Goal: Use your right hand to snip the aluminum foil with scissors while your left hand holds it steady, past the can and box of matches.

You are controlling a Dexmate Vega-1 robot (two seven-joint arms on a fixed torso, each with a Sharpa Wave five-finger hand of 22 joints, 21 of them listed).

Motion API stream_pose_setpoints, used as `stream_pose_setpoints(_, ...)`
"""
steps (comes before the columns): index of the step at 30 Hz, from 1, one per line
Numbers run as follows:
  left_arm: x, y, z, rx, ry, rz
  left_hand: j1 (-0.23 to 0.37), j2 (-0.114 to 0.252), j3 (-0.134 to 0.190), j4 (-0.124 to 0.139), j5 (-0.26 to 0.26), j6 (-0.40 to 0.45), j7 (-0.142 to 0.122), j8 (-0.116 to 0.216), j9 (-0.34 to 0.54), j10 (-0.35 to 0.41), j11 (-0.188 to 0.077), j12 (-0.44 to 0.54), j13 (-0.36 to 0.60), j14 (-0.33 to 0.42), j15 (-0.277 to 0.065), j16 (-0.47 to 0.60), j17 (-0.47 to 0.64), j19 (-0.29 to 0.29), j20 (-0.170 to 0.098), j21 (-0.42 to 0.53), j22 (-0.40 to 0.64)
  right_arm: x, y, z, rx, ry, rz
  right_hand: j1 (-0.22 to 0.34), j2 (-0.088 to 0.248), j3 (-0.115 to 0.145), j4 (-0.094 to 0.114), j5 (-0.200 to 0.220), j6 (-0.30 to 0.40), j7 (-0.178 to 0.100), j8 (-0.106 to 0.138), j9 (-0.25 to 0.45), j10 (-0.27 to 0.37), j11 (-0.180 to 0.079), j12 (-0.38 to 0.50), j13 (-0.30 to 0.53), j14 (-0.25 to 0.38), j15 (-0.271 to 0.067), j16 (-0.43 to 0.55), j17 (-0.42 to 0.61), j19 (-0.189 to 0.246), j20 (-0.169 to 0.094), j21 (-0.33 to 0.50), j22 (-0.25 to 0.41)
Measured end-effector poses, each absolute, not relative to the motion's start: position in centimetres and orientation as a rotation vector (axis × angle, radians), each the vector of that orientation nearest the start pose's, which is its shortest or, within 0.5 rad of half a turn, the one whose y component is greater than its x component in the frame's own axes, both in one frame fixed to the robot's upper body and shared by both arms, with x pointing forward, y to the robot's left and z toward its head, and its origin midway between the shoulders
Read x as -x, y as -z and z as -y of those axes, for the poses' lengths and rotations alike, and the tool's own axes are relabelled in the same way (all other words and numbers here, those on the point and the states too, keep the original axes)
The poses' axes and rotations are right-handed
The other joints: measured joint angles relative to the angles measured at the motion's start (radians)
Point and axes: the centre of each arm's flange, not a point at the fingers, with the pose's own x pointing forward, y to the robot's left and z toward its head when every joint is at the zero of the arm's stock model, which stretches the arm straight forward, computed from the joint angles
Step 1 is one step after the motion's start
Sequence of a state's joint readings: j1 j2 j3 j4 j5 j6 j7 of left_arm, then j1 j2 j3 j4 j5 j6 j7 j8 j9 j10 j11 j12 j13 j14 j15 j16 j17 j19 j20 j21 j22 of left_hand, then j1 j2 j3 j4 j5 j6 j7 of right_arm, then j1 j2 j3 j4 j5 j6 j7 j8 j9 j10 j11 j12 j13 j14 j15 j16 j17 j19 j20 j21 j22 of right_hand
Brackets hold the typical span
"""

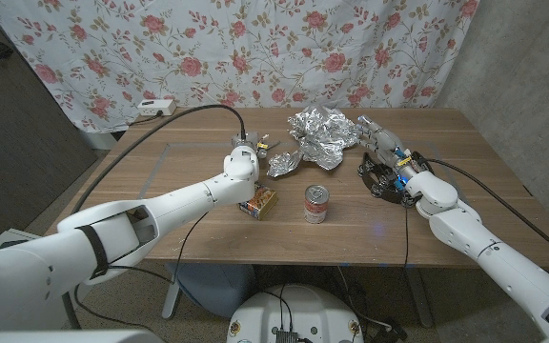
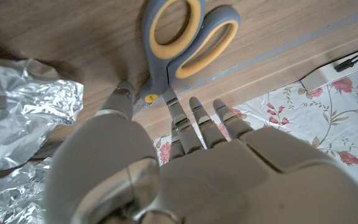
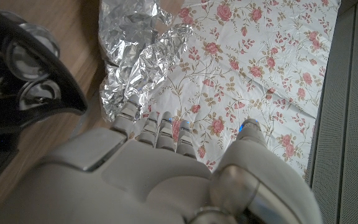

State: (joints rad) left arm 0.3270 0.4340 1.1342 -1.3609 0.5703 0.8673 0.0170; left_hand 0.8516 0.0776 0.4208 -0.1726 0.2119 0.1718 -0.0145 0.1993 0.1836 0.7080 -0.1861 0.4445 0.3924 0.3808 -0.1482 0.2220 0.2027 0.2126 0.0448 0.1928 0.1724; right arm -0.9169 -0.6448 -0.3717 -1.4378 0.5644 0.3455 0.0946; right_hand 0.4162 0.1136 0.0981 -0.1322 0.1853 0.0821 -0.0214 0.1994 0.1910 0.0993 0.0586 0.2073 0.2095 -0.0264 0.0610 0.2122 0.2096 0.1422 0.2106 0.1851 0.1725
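Crumpled aluminum foil (image 1: 320, 134) lies at the table's far middle, with a smaller flap (image 1: 285, 164) toward my left hand. Grey scissors with yellow-lined handles (image 2: 185, 37) lie on the wood beside the foil (image 2: 23, 112). My left hand (image 1: 245, 149) reaches over them, fingertips (image 2: 174, 107) at the scissors' pivot, gripping nothing. The scissors (image 1: 264, 146) are mostly hidden by that hand in the head view. My right hand (image 1: 385, 145) hovers just right of the foil (image 3: 135, 50), fingers (image 3: 157, 124) extended and holding nothing. The can (image 1: 316, 204) and box of matches (image 1: 258, 201) stand near the front.
A black ring-shaped object (image 1: 382, 179) lies under my right wrist, also seen close as the black object (image 3: 23, 81). A white power strip (image 1: 155, 108) sits at the back left by the floral curtain (image 1: 255, 48). Bare wood (image 1: 465, 152) stretches to the right.
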Motion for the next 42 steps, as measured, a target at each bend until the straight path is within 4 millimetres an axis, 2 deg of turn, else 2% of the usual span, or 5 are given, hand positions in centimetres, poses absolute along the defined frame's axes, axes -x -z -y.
stream_pose_setpoints(7,-68.9,-2.2,-13.7,-1.515,-0.278,0.194,0.025,0.015,0.0,0.0,0.0,0.005,0.002,-0.007,0.0,0.0,0.0,0.024,0.017,0.007,-0.007,0.005,0.007,0.0,0.0,0.0,0.0,-61.4,2.2,29.6,0.17,-0.303,0.669,0.0,0.0,0.003,0.003,0.0,0.0,0.0,0.0,0.0,0.0,0.0,0.0,0.0,-0.005,0.005,0.0,0.0,0.0,0.0,0.0,0.0)
stream_pose_setpoints(19,-68.9,-2.1,-12.9,-1.538,-0.273,0.203,0.035,0.004,-0.013,-0.001,-0.012,-0.006,-0.009,-0.012,0.0,0.002,0.001,0.053,0.055,0.01,-0.015,0.008,0.018,0.0,0.0,0.0,0.0,-61.2,2.3,29.9,0.162,-0.299,0.674,0.0,0.0,0.006,0.0,0.0,0.0,0.0,0.0,0.0,0.0,0.0,0.0,0.0,-0.005,0.005,0.0,0.0,0.0,0.0,0.0,0.0)
stream_pose_setpoints(21,-68.9,-2.0,-12.8,-1.549,-0.274,0.205,0.042,-0.003,-0.021,0.002,-0.013,-0.015,-0.018,-0.012,0.0,0.005,-0.017,0.058,0.063,0.006,-0.015,0.008,0.018,0.0,0.0,0.0,0.0,-61.2,2.4,29.9,0.159,-0.299,0.673,0.0,0.0,0.006,0.0,0.0,0.0,0.0,0.0,0.0,0.0,0.0,0.0,0.0,-0.005,0.005,0.0,0.0,0.0,0.0,0.0,0.0)
stream_pose_setpoints(27,-68.8,-2.0,-12.5,-1.58,-0.282,0.212,0.043,-0.012,-0.031,0.003,-0.016,-0.026,-0.021,-0.018,0.0,-0.015,-0.036,0.062,0.078,-0.014,-0.009,0.003,0.023,0.0,0.0,0.0,0.0,-61.1,2.6,30.0,0.151,-0.298,0.673,0.0,0.0,0.006,0.0,0.0,0.0,0.0,0.0,0.0,0.0,0.0,0.0,0.0,-0.005,0.005,0.0,0.0,0.0,0.0,0.0,0.0)
stream_pose_setpoints(42,-68.6,-1.8,-12.2,-1.647,-0.306,0.22,0.09,0.003,-0.026,-0.001,-0.007,-0.035,-0.02,-0.018,0.0,-0.031,-0.037,0.089,0.102,-0.011,-0.011,0.003,0.028,-0.006,0.005,0.0,0.0,-60.9,2.8,30.2,0.132,-0.295,0.676,0.0,0.0,0.008,0.003,0.0,0.0,0.0,0.0,0.0,0.0,0.0,0.0,0.0,-0.005,0.005,0.0,0.0,0.0,0.0,0.0,0.0)
